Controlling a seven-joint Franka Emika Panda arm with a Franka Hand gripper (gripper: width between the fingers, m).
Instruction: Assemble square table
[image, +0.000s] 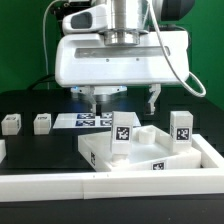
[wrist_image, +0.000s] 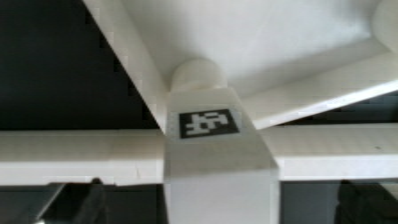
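Square table: large white plastic square slab (image: 150, 160), flat on black worktop (image: 30, 145), tucked against white rail (image: 60, 185) running along front and the exterior view's right.
Posts on slab: two short white tagged leg posts, upright; one (image: 122, 130) at slab's side toward the exterior view's left, other (image: 183, 127) toward its right.
Loose posts: two small white tagged blocks (image: 10, 123) (image: 42, 122) on worktop, the exterior view's left, well apart from slab.
Marker board: thin flat white board (image: 92, 120), behind slab.
Gripper: white two-finger gripper (image: 125, 100), hovering above the first upright post, not touching.
Jaws: wide apart, nothing between.
Wrist view: tagged post top centred, slab edge beside it, rail crossing behind.
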